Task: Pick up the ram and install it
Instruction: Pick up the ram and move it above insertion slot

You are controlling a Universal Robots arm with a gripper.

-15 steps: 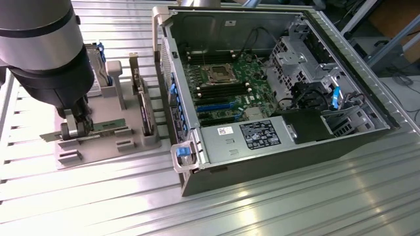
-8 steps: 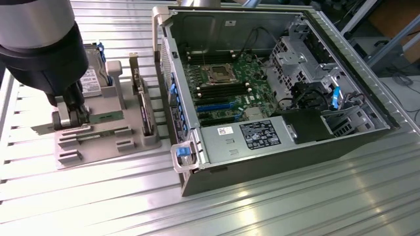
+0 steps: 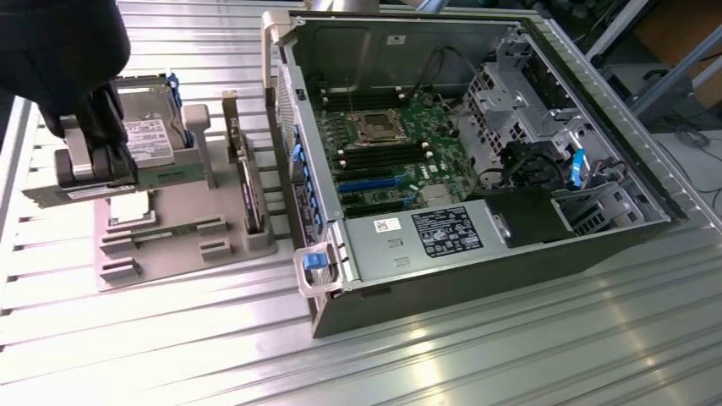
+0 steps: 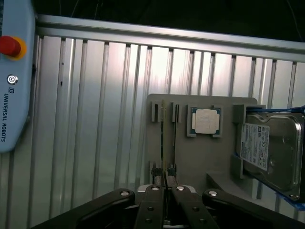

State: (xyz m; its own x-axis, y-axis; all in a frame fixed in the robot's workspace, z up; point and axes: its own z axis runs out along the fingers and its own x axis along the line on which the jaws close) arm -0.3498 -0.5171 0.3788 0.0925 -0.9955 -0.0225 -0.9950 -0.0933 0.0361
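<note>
gripper [image 4: 164, 177]: at the exterior view's left, jaws pinched shut on the ram [image 4: 162, 138].
ram: thin stick on edge, lined up with its slot in the holder [image 4: 209, 157]; lifted, not seated.
holder: also carries a processor [image 4: 206, 120] and a drive [image 4: 269, 152].
case [image 3: 451, 169]: open, well apart.

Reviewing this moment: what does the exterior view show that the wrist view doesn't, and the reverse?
Exterior view adds: the open computer case with its motherboard and power supply, plus an upright expansion card.
Wrist view adds: a control pendant with a red button.
Shared: the grey holder, the hard drive, and the end effector shut on the ram.
</note>
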